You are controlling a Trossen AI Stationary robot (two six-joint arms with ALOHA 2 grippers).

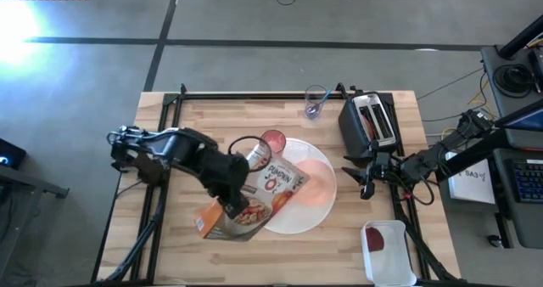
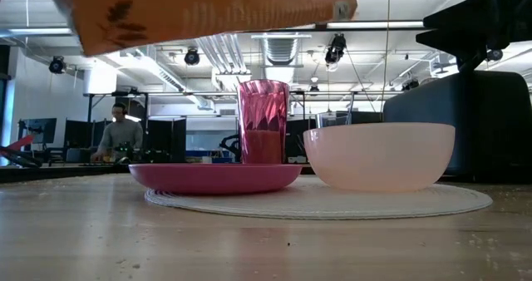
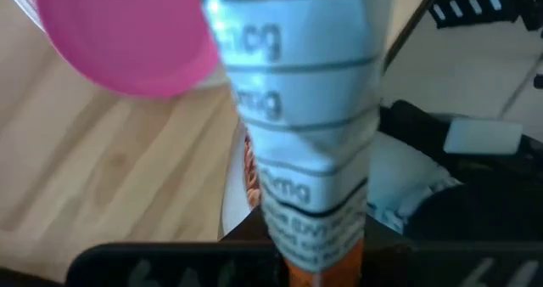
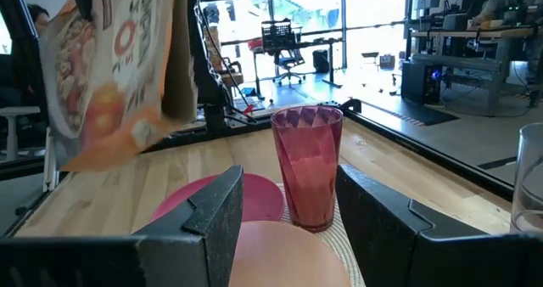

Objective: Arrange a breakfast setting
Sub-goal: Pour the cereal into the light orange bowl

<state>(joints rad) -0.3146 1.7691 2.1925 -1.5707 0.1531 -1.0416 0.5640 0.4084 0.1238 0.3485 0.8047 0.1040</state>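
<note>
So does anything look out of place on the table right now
Yes: the cereal box is tilted on its side in the left gripper, held in the air over the white placemat near the bowl. Nothing looks spilled.

A pink cup (image 2: 263, 121) is standing on a magenta plate (image 2: 214, 177), which is sitting beside a peach bowl (image 2: 379, 155) on a white placemat (image 2: 332, 204); an orange box (image 2: 199, 11) is hanging above them.

left hand (image 1: 231, 209) clamped shut; right hand (image 1: 366, 178) open, idle.
</note>
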